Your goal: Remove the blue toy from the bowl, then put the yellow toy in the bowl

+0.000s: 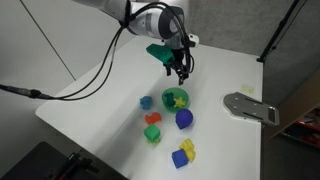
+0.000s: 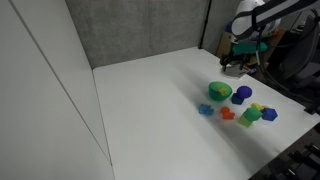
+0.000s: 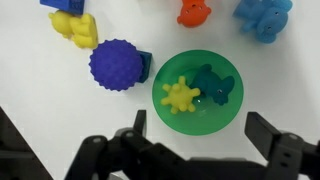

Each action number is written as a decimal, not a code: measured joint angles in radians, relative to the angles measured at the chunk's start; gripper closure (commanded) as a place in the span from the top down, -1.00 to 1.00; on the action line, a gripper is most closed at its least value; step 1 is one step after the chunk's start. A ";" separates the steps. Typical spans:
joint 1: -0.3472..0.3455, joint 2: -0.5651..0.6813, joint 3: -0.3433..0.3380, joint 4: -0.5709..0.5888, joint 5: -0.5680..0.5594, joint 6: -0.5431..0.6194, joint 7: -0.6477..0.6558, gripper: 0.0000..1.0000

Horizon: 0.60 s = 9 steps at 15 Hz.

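The green bowl (image 3: 168, 113) lies under my open, empty gripper (image 3: 200, 135). In it are the yellow toy (image 3: 181, 96) and a dark teal toy (image 3: 214, 86), side by side. The light-blue toy (image 3: 263, 16) lies on the table outside the bowl. In both exterior views the gripper (image 1: 180, 72) (image 2: 232, 66) hangs a little above and behind the bowl (image 1: 166, 101) (image 2: 214, 97). The yellow toy (image 1: 178, 98) shows inside the bowl, and the light-blue toy (image 1: 145, 102) (image 2: 206, 109) lies beside it.
A dark-blue knobbly ball (image 3: 117, 65) lies near the bowl. An orange-red toy (image 3: 193, 12), a green block (image 1: 152, 134) and a yellow-and-blue block pair (image 3: 73, 25) lie nearby on the white table. A grey metal plate (image 1: 250, 106) lies at the table's edge.
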 measured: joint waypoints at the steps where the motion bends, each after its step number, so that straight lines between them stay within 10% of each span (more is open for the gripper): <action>1: 0.002 -0.022 0.001 -0.021 -0.020 -0.004 -0.022 1.00; 9: 0.005 -0.261 0.041 -0.249 -0.090 -0.044 -0.217 1.00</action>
